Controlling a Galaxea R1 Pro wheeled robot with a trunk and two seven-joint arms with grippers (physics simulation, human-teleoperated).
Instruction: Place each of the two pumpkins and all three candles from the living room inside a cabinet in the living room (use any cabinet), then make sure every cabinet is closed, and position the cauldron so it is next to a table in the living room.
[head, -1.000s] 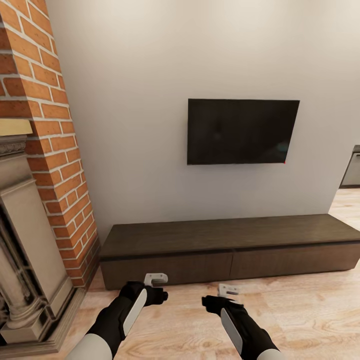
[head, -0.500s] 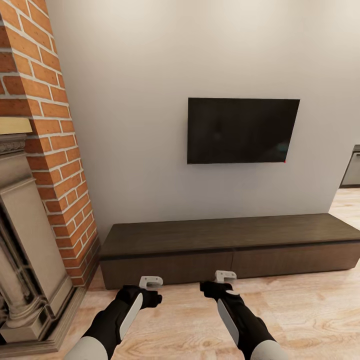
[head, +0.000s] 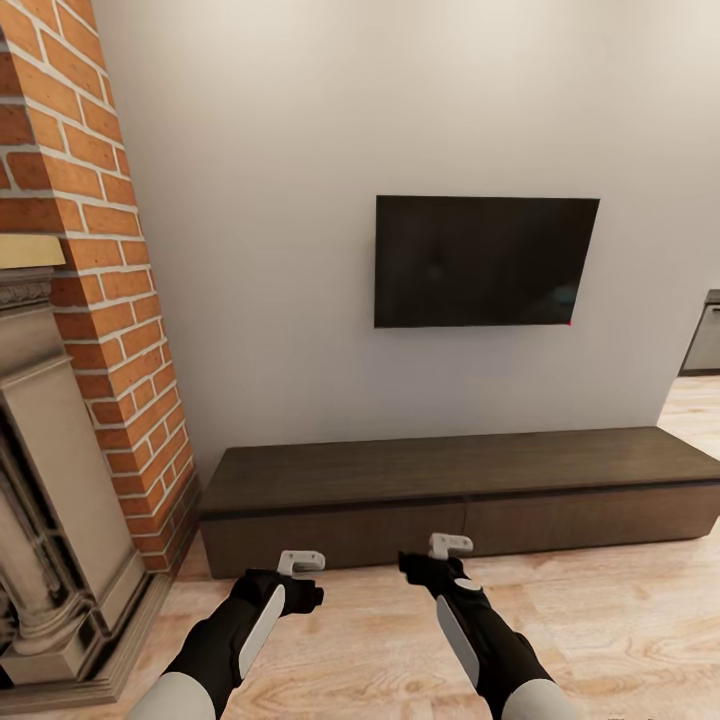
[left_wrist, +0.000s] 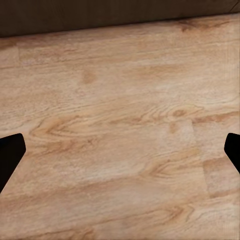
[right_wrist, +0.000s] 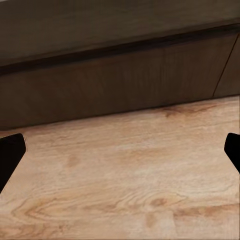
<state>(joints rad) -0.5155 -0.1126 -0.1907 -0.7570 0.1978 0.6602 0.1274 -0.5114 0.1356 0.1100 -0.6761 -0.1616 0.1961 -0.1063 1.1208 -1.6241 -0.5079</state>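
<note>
Now the robot stands facing the long low dark-brown wooden cabinet (head: 460, 495), which runs along the base of the pale wall from about 8 o'clock to 4 o'clock in the head view, under a black wall-mounted television (head: 485, 261). A red brick chimney column with a carved stone fireplace surround (head: 60, 400) fills the 9 o'clock side.

Compared with a second ago, the right gripper (head: 449, 545) has moved forward and up toward the cabinet and now sits just short of the drawer fronts, near the seam between the two wide panels at roughly 6 o'clock. The left gripper (head: 300, 562) has barely moved and hangs beside it at about 7 o'clock, over the light wood plank floor (head: 620, 620). The room itself has not shifted, so this is arm motion and not a move of the base.

In the right wrist view the black fingertips (right_wrist: 11, 155) stand far apart at the frame edges with nothing between them, and the dark drawer front (right_wrist: 120, 85) lies close ahead. The left wrist view shows the same wide spread (left_wrist: 10, 155) over bare floor, also empty.

Both drawer fronts look flush and shut. No pumpkin, candle or cauldron is visible here. My reading is that the right arm is lining up to pull a handleless drawer open, which will likely need a fingertip hooked on the panel's top edge; slipping off that thin lip is the risk.
</note>
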